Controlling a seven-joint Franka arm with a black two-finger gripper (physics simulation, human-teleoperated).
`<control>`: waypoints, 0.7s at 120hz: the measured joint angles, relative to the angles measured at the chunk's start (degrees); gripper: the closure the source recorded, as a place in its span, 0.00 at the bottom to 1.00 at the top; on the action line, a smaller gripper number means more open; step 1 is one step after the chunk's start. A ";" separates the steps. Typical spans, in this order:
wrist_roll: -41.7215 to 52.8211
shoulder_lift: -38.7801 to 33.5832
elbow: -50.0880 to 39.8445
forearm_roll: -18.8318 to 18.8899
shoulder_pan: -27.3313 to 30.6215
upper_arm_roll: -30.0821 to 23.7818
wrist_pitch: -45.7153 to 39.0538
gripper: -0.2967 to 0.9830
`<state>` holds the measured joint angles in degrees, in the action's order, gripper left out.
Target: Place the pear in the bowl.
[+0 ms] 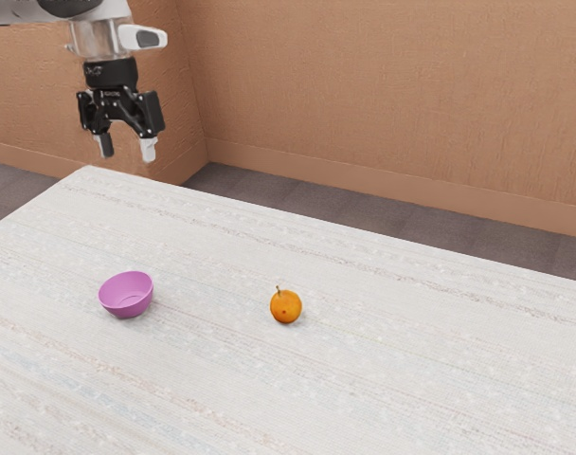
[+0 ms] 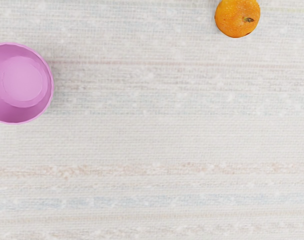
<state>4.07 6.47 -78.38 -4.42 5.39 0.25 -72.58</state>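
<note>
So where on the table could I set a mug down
Between the pink bowl and the orange fruit, or on the table past the fruit toward the exterior view's right. Nowhere is crowded; just those two spots are taken.

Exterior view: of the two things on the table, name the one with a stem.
The round orange fruit, its stem upward; the pink bowl has none.

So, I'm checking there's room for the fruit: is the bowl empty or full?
Empty: the wrist view looks down into the pink bowl, and its inside is bare.
</note>
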 joint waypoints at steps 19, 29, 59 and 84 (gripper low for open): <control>0.38 -0.07 -1.97 0.32 -1.22 -0.15 -8.07 0.25; -1.85 0.15 -4.48 0.37 -3.15 -0.11 -11.36 0.25; -16.65 7.22 -8.96 -0.24 -10.15 -0.16 -20.35 0.25; -34.40 9.48 -13.70 -0.52 -14.30 -0.16 -26.43 0.25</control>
<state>-30.34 15.94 -92.07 -4.94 -8.91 0.09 -99.01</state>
